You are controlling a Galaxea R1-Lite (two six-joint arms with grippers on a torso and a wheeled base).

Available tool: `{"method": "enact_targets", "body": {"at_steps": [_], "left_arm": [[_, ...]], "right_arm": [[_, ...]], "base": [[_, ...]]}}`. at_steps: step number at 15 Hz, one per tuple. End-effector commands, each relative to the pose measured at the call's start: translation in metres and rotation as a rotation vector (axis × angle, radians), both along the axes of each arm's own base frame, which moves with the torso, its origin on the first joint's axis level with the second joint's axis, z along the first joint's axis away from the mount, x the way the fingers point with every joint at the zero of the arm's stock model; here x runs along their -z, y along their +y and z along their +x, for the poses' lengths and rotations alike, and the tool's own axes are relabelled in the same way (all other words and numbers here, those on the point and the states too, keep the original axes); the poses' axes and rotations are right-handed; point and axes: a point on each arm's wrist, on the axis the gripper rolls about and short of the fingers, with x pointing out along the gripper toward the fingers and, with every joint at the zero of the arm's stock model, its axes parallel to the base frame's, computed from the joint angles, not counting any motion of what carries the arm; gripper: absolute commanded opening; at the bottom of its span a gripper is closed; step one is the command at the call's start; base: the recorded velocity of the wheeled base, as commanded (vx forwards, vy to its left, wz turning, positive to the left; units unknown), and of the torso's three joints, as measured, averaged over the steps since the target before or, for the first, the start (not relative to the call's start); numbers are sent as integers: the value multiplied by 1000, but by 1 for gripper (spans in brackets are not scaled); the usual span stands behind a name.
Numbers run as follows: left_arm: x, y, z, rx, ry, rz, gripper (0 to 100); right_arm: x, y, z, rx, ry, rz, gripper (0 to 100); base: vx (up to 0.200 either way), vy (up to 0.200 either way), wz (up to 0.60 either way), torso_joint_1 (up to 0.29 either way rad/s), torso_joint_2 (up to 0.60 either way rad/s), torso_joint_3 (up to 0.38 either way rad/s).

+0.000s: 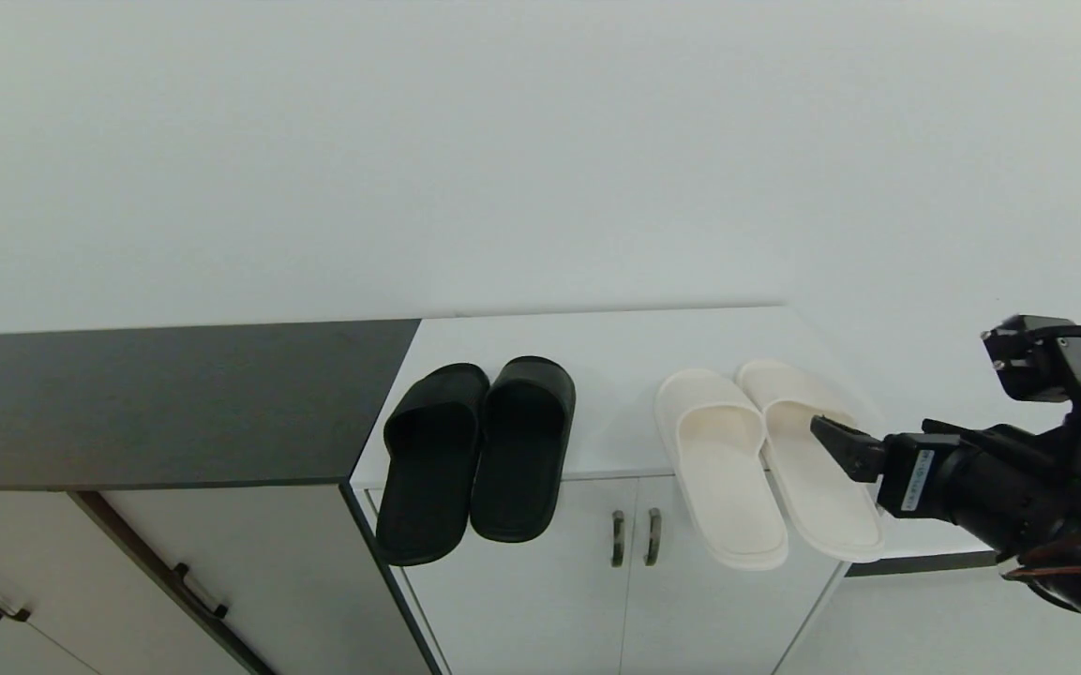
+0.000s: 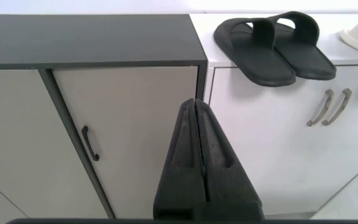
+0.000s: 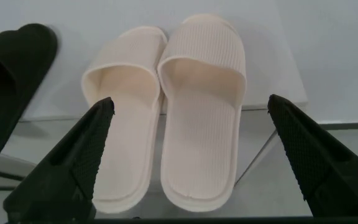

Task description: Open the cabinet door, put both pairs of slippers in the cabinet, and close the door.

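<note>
A black pair of slippers (image 1: 476,455) and a cream pair of slippers (image 1: 765,459) lie side by side on top of the white cabinet (image 1: 596,342), heels hanging over its front edge. Both cabinet doors are closed, their two handles (image 1: 635,536) meeting in the middle. My right gripper (image 3: 191,140) is open, level with the cream slippers (image 3: 166,112), its fingers apart in front of the pair without touching. Its dark fingertip (image 1: 840,441) lies over the outer cream slipper in the head view. My left gripper (image 2: 194,109) is shut and empty, low in front of the neighbouring cabinet; black slippers (image 2: 275,45) are above it.
A dark-topped cabinet (image 1: 156,398) with beige doors and black handles (image 1: 198,589) adjoins the white one on the left. A plain wall stands behind both. The white cabinet's right side drops off past the cream pair.
</note>
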Motion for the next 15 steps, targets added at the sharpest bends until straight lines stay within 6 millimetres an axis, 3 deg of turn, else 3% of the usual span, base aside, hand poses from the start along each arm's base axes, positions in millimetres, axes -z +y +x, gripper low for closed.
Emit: {"method": "enact_targets", "body": {"at_steps": [1, 15], "left_arm": [[0, 0, 0, 0, 1, -1, 0], [0, 0, 0, 1, 1, 6, 0]], "right_arm": [[12, 9, 20, 35, 48, -18, 100], [38, 53, 72, 89, 50, -27, 100]], "base": [[0, 0, 0, 0, 0, 0], [0, 0, 0, 0, 0, 0]]}}
